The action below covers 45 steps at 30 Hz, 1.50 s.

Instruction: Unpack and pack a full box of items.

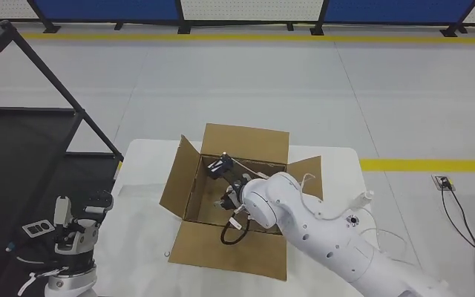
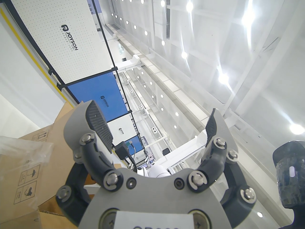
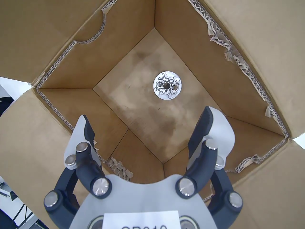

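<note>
One item shows in the carton, so the unpacking looks close to done.

Nearest, at the near left corner of the bench (image 1: 141, 223): left tool (image 2: 153, 109), pointed up toward the ceiling, fingers spread wide, nothing between the pads. It is well apart from the work.

Next out, mid-bench: box (image 1: 230, 249), all four flaps folded outward, near flap lying flat toward the robot. The corrugated rim is torn and ragged along several edges.

Over the box mouth: right tool (image 3: 146, 115), carried in by the arm from the near right and pointing down at a slant into the opening. Its fingers are spread wide, it grips nothing, and it touches neither cardboard nor part.

Farther down, on the box floor: metal disc (image 3: 166, 86), silver, round, lying flat, with a centre hole and small cut tabs around it. It stands clear of all four walls.

Key relation: the disc lies below the right tool and a little beyond the fingertips, closer to one finger's line than the other. Being round, it offers no long axis to line up with. The right arm is far the nearer one.

Judgement: the coming move is a straight descent with a small shift forward to centre the disc between the fingers. A flat part on flat cardboard leaves little edge to catch, so a slip or a scrape on the floor seems the main risk.
</note>
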Motion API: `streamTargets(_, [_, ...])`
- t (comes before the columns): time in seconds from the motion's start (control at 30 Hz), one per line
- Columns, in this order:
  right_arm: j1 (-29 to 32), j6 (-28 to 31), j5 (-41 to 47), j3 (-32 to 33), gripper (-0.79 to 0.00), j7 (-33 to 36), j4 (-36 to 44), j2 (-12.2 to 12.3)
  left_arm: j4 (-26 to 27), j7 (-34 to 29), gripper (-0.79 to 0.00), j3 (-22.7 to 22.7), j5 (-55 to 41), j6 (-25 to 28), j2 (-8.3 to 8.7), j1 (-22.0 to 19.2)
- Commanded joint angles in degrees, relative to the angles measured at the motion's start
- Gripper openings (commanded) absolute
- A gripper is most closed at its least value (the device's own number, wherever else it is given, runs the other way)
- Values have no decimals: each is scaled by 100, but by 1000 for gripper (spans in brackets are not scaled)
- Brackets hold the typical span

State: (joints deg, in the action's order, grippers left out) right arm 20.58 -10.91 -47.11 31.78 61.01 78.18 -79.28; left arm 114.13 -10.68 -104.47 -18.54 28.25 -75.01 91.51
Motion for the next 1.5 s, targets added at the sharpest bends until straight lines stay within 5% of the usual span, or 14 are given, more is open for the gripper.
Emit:
streamTargets(0.0, [-50, -218, -69, -38, 0, 118, -300, -60, 43, -109, 0, 10, 44, -40, 8, -21])
streamTargets(0.4, [-718, -2, 717, -623, 0, -405, -2750, -983, 64, -49, 0, -102, -26, -24, 5, 53])
streamTargets(0.83, [-1106, 1010, 1270, -767, 0, -1342, -5054, -1853, 68, -50, 0, -112, -26, -26, 5, 70])
streamTargets(0.87, [-1123, 1072, 1285, -770, -18, -1390, -5162, -1903, 68, -50, 0, -112, -26, -26, 5, 70])
streamTargets(0.93, [-1148, 1190, 1301, -777, -357, -1466, -5360, -1995, 68, -50, 0, -112, -26, -26, 5, 70])
streamTargets(0.97, [-1160, 1233, 1305, -779, -403, -1497, -5448, -2039, 68, -50, 0, -112, -26, -26, 5, 70])
streamTargets(1.33, [-1295, 1529, 1310, -749, -539, -1609, -6181, -2392, 68, -50, 0, -112, -26, -26, 5, 70])
streamTargets(1.47, [-1344, 1598, 1281, -726, -711, -1625, -6340, -2466, 68, -50, 0, -112, -26, -26, 5, 70])
